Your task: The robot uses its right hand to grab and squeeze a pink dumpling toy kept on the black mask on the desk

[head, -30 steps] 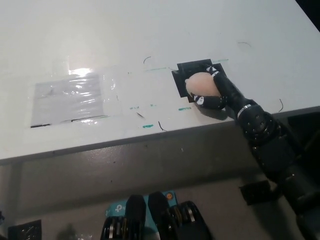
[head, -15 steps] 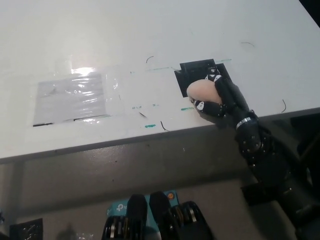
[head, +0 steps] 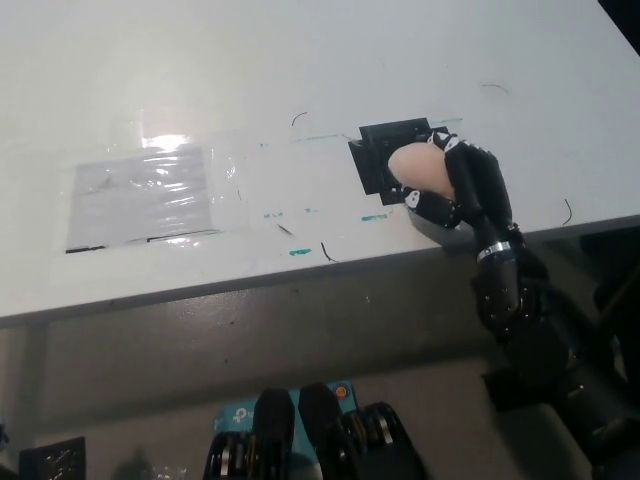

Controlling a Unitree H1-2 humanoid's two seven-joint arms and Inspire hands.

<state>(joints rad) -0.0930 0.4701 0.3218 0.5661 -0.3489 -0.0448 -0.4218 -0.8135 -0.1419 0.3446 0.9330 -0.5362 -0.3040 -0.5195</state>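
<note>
The pink dumpling toy (head: 415, 169) sits at the right part of the white desk, over the near right corner of the black mask (head: 378, 152). My black right hand (head: 462, 188) wraps around the toy from the right and front, its fingers closed on it. Only the toy's left and upper side shows past the fingers. I cannot tell whether the toy touches the mask or hangs just above it. My left hand is out of the picture.
A shiny clear plastic sheet (head: 143, 196) is taped to the desk at the left. Green tape marks (head: 298, 251) and thin black scribbles dot the surface near the desk's front edge (head: 250, 285). The floor lies below.
The right hand with the toy has shifted a little to the right and rolled, so its back now faces up more. The camera view moved slightly since the earliest frame.
</note>
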